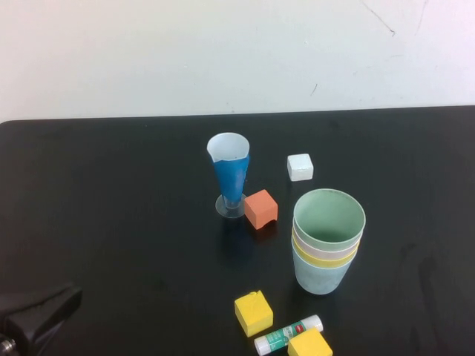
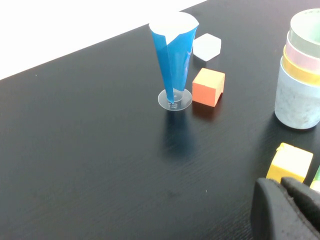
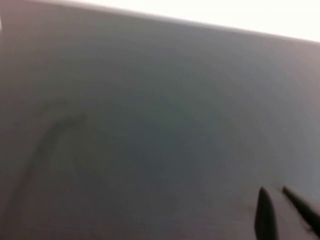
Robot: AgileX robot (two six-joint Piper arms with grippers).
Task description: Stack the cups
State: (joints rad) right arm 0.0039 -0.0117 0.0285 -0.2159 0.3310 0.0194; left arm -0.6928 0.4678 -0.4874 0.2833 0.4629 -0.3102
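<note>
The four cups stand nested in one upright stack [image 1: 326, 248] right of the table's middle: green [image 1: 329, 219] on top, then a pink rim [image 1: 310, 250], a yellow rim [image 1: 332, 261] and light blue [image 1: 320, 279] at the bottom. The stack also shows in the left wrist view [image 2: 298, 97]. My left gripper [image 1: 70, 293] hangs well above the table at the front left corner, far from the stack; its fingers are shut and empty [image 2: 281, 182]. My right gripper [image 3: 272, 191] is out of the high view. It hangs over bare dark table with its fingers shut and holds nothing.
A tall blue conical glass [image 1: 230, 174] stands at mid table beside an orange block [image 1: 260, 208]. A white block [image 1: 300, 167] lies behind the stack. Two yellow blocks [image 1: 253, 312] [image 1: 309, 344] and a glue stick [image 1: 288, 334] lie at the front.
</note>
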